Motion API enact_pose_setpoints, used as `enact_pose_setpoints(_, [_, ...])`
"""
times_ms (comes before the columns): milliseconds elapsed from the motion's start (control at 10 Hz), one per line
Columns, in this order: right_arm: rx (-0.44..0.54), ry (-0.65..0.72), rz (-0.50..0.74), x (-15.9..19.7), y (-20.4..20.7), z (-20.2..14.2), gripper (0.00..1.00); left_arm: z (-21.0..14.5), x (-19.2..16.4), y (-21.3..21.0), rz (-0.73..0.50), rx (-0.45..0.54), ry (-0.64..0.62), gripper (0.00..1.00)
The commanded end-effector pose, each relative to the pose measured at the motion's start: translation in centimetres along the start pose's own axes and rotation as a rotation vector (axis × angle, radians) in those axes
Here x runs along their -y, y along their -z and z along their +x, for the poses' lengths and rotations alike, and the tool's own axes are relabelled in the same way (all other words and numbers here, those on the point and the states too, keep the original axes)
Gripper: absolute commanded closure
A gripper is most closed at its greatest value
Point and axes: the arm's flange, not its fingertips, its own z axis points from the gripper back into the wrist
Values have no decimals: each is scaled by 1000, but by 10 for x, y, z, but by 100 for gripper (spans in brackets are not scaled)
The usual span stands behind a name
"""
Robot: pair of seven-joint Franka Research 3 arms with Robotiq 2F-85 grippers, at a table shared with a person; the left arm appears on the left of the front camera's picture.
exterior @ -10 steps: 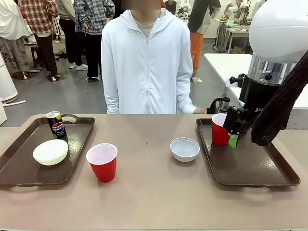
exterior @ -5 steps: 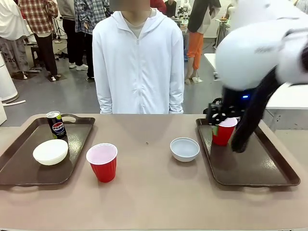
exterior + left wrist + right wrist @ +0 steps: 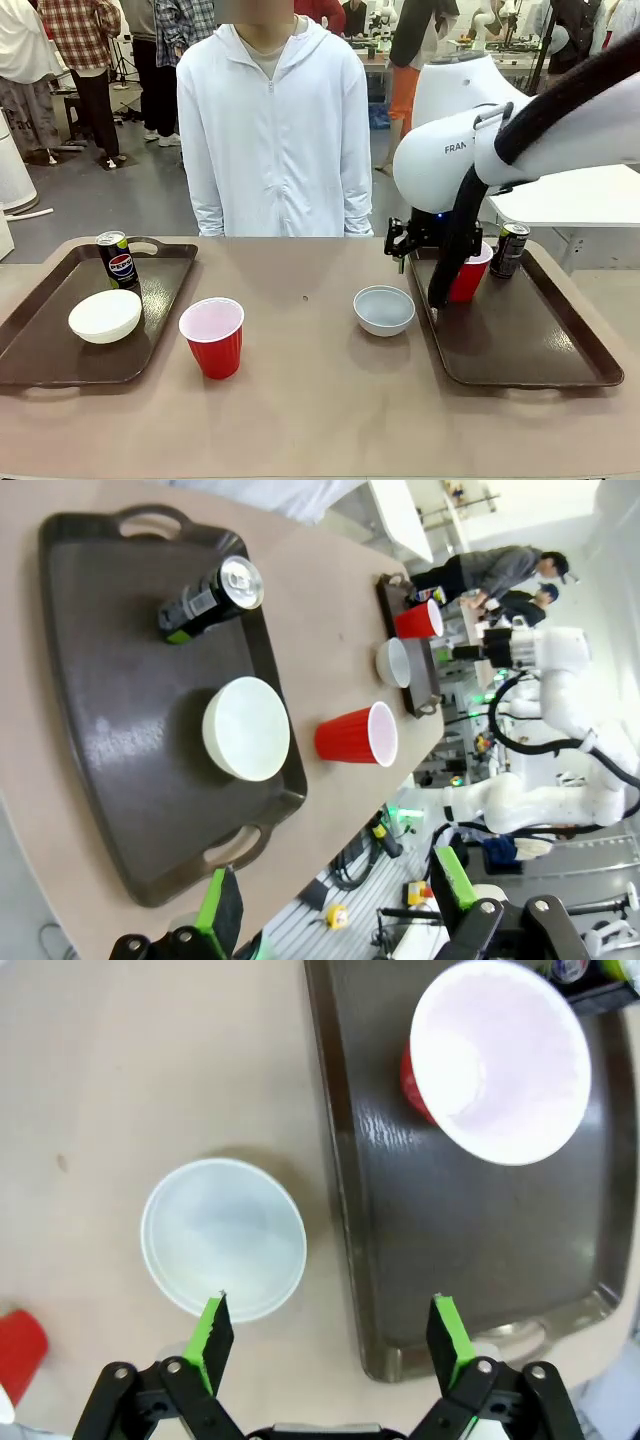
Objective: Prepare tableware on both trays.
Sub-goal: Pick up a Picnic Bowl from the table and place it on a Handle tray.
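Right gripper wide open, empty (above pale bowl).

You are looking across the table at two trays. The left tray is sitting at your left, carrying a can at its far end and a bowl just in front of that can. Just right of this tray, a cup is standing on the table. Right of the middle, a second bowl is resting on the table just beside the right tray, which is holding a second cup and a second can at its far end, the can standing right of the cup.
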Motion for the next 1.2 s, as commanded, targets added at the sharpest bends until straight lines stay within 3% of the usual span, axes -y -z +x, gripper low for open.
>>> enact_pose_setpoints(0, [-9,9,63,7,-2,2,0,-1,0,-4,-13,3,17,0])
enact_pose_setpoints(400, [-7,12,25,10,-2,6,0,-1,0,-4,-13,3,17,0])
enact_pose_setpoints(600, [43,-10,56,7,23,19,0,-1,0,-4,-13,3,17,0])
enact_pose_setpoints(1100, [2,-63,66,-14,65,21,0,-1,0,-4,-13,3,17,0])
